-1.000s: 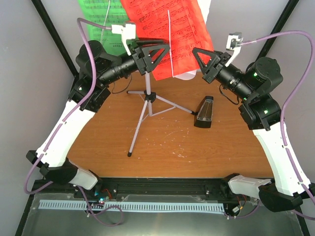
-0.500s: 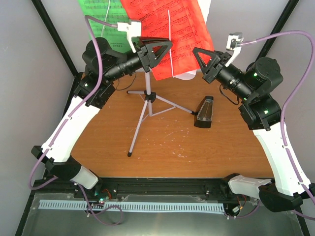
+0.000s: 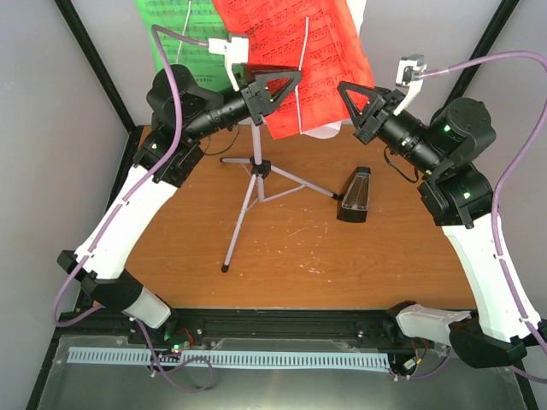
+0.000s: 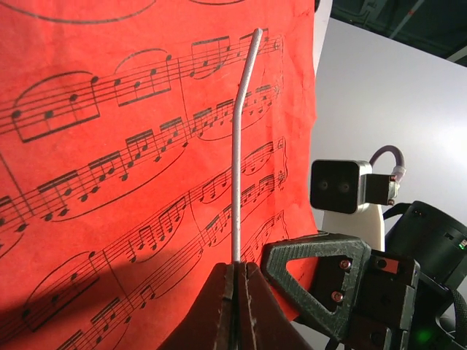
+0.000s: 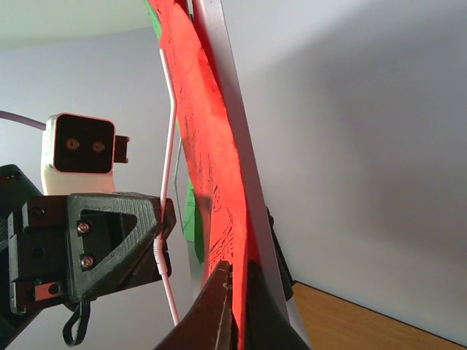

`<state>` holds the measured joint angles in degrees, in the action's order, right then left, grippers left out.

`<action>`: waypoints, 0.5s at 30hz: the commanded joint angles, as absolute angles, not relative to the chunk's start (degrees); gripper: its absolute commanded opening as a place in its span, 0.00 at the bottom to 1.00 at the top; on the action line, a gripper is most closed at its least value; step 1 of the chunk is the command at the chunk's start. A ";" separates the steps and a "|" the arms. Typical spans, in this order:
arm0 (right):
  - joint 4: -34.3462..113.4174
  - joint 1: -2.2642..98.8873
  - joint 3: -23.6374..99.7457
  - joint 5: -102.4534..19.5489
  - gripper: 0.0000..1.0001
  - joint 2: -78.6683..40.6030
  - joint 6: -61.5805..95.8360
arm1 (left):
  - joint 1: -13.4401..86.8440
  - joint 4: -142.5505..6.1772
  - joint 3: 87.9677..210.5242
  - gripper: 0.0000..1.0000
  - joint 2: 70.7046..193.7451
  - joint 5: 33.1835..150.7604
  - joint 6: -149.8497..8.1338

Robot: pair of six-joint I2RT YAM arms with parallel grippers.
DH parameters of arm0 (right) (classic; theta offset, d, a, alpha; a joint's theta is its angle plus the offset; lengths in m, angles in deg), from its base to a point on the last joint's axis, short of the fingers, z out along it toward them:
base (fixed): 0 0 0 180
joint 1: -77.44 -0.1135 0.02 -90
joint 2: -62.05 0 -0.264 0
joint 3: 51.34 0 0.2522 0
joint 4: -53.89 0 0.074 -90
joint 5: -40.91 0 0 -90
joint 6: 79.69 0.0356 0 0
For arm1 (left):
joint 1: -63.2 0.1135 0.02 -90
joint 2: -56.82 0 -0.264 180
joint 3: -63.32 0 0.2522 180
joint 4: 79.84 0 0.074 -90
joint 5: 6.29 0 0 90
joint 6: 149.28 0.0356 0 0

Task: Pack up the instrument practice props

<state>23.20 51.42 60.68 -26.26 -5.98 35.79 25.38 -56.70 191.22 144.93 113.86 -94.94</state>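
The music stand (image 3: 256,167) stands on thin silver tripod legs at the table's back middle. A red music sheet (image 3: 295,51) and a green music sheet (image 3: 171,34) lie against its pale desk (image 5: 232,109). My left gripper (image 3: 295,81) (image 4: 239,268) is shut on the stand's thin silver page-holder wire (image 4: 236,146), which lies over the red sheet (image 4: 124,146). My right gripper (image 3: 344,88) (image 5: 238,271) is shut on the red sheet's (image 5: 208,138) lower right edge. The small black metronome (image 3: 355,195) sits on the table right of the stand.
Black frame posts (image 3: 90,60) and grey walls close in the wooden table (image 3: 291,256) at the back and sides. The two grippers face each other closely in front of the stand's desk. Purple cables (image 3: 504,60) loop off both arms.
My left gripper moved right to the stand's wire holder and closed on it. The right arm has barely moved and keeps its grip on the red sheet.
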 commanded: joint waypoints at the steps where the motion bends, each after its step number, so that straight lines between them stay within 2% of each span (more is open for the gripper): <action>1: 23.17 50.90 60.92 -28.90 0.03 -4.55 35.14 | 24.97 -59.94 191.23 0.00 143.37 113.35 -94.39; 5: 24.38 50.90 58.27 -34.04 0.03 -1.90 36.02 | 24.97 -59.98 191.09 0.00 143.09 112.99 -94.17; 9: 27.32 50.92 52.92 -44.44 0.03 4.06 36.54 | 24.97 -60.28 190.71 0.00 142.55 112.15 -94.01; 15: 23.64 50.90 50.55 -55.44 0.03 11.36 34.76 | 25.01 -60.24 190.69 0.01 142.59 112.13 -94.00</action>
<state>24.27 51.24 51.39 -45.21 6.83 36.09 25.36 -57.55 190.04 144.17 112.90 -94.81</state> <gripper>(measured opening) 0.031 0.025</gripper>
